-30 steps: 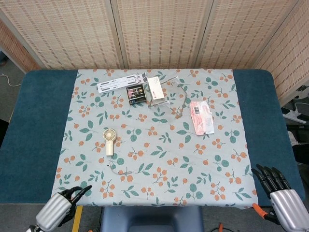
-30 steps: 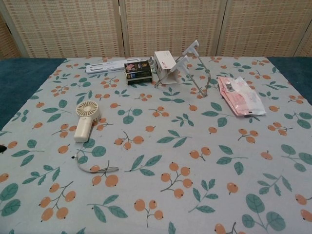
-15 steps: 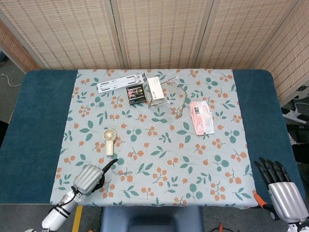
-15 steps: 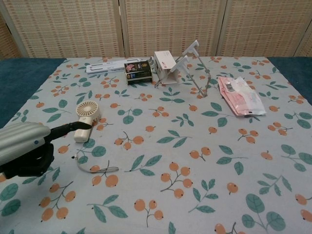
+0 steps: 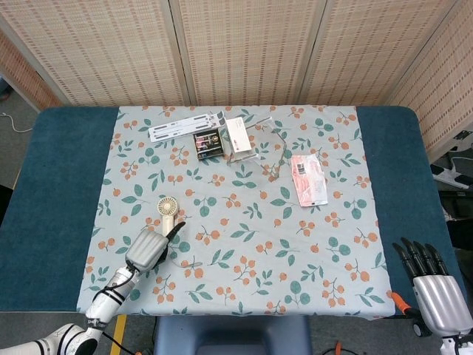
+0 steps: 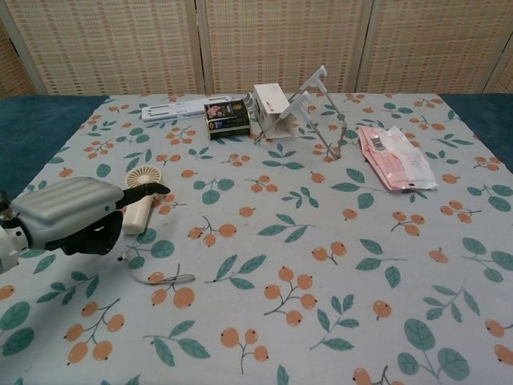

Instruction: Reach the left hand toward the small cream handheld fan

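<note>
On the floral cloth [image 5: 244, 222], left hand [image 5: 145, 250] over cream fan [image 5: 167, 209] handle, fingers partly closed, holding nothing, battery box [image 5: 208, 143] and pink packet [image 5: 307, 178] well beyond

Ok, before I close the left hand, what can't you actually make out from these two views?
- Contact: the left hand covers the lower end of the handle of the cream fan in the head view; touching or not, cannot tell.
- Chest view: the same hand hides only a small part of the handle.
- Right hand: cut off by the head view's bottom edge, absent from the chest view.
- Print on the black box: too small to read.
</note>
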